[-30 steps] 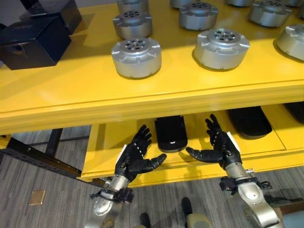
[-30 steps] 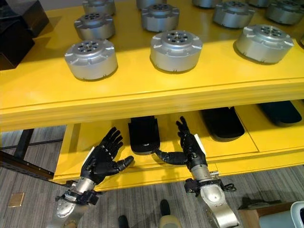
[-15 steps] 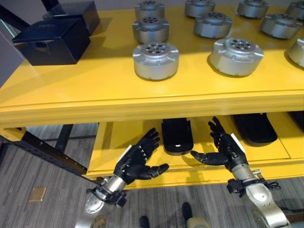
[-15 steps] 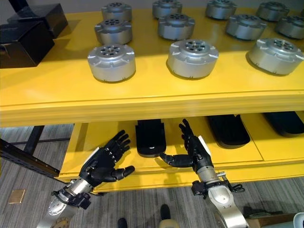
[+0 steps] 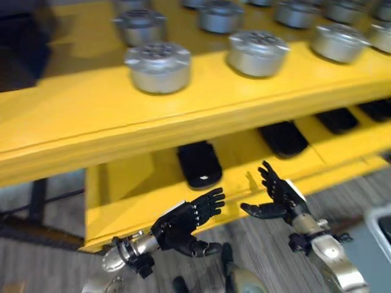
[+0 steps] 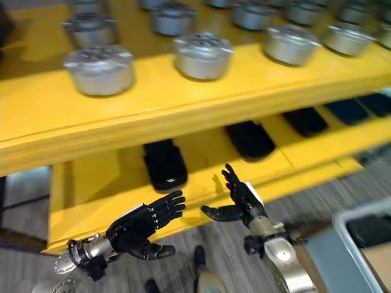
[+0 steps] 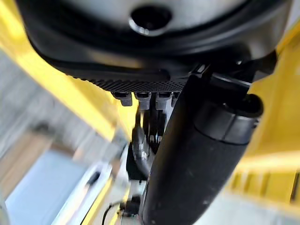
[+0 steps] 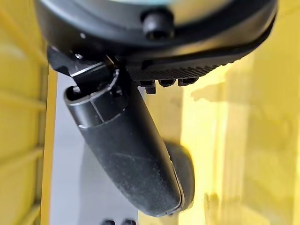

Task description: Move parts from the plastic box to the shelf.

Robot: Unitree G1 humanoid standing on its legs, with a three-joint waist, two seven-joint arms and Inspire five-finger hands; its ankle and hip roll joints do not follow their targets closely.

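— Shelf [image 5: 79,110] first: what does it look like?
— Shelf is yellow, with two tiers. The top tier crosses the head views from edge to edge; a lower tier [image 5: 122,189] sits beneath it and juts out toward the robot.

— And the parts?
— Round silver parts stand in rows on the top tier. The two nearest its front edge are one part on the left [image 5: 157,66] and another to its right [image 5: 257,52], well apart from each other. More of them sit further back, such as one [image 6: 289,43] to the right.

— Anything on the lower tier?
— Flat black trays lie side by side there. One [image 5: 199,163] is just beyond the hands, a second [image 5: 283,138] lies to its right, and others continue rightward.

— Where are the hands?
— Both hover in front of the lower tier's edge, over grey floor [image 6: 183,268]. The left hand [image 5: 183,223] has its fingers spread and its thumb out, with nothing in it. The right hand [image 5: 278,196] is likewise spread wide and empty, fingers pointing up toward the shelf. The two are near each other but apart.
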